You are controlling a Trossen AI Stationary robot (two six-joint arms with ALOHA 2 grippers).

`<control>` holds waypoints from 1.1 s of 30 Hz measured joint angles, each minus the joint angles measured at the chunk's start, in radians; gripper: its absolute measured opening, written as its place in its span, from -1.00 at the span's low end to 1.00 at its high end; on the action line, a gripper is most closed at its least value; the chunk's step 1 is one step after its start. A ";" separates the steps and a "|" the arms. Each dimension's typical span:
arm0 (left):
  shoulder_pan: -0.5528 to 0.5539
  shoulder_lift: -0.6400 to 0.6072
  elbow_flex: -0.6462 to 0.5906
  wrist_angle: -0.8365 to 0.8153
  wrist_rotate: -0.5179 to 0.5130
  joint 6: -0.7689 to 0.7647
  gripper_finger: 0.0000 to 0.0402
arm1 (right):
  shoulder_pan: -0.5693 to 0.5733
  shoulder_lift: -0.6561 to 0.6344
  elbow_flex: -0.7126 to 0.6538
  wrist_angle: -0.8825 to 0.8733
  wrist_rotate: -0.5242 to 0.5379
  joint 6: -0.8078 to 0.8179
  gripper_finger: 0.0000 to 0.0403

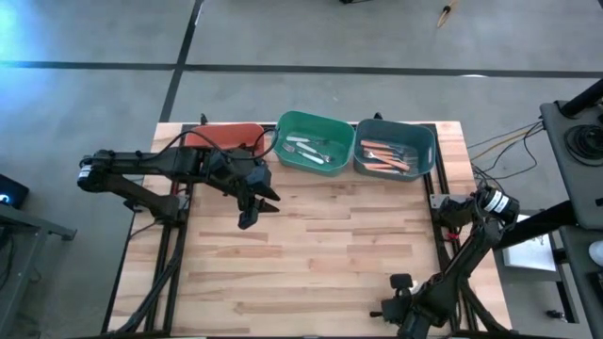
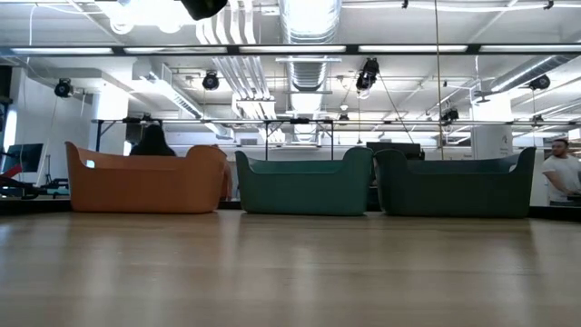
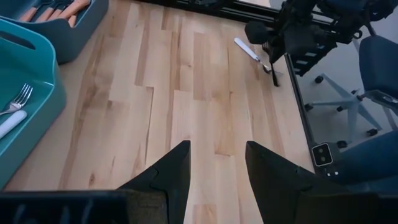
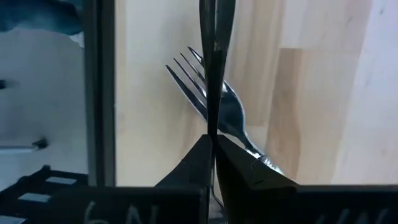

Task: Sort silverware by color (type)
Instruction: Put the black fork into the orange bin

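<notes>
My right gripper (image 1: pixel 400 282) stands at the table's near right corner, pointing steeply down and shut on a dark utensil above a white-handled fork (image 3: pixel 247 50). The fork's tines (image 4: pixel 198 78) show beyond the shut fingers in the right wrist view. My left gripper (image 1: pixel 256 212) hangs open over the table's left middle, with nothing between its fingers (image 3: pixel 180 168). The green bin (image 1: pixel 311 141) holds white-handled forks (image 1: pixel 301 149). The teal bin (image 1: pixel 396 149) holds orange-handled forks (image 1: pixel 386 155). My left arm partly covers the red-orange bin (image 1: pixel 226 135). My right gripper comes at the fork from above, its fingers on the dark utensil above it. The fingers themselves hide the place of contact. The white handle (image 3: pixel 244 46) sticks out sideways; whether it is clear of the boards I cannot tell.
The three bins stand side by side along the far edge. A black metal frame rail (image 4: pixel 99 93) runs along the table's edge right beside my right gripper. Bare boards (image 1: pixel 330 245) lie between the two grippers. People show in the room behind the table (image 2: pixel 563 173).
</notes>
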 joint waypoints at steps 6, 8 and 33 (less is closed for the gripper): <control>0.000 0.000 0.000 0.000 0.000 -0.007 -0.32 | 0.021 -0.003 0.002 0.004 -0.047 0.031 -0.96; 0.000 0.000 0.000 0.000 0.000 -0.007 -0.32 | 0.025 -0.004 0.002 0.004 -0.046 0.031 -0.96; 0.000 0.000 0.000 -0.040 0.001 -0.011 -0.32 | -0.228 -0.052 -0.060 0.018 0.291 -0.224 -0.96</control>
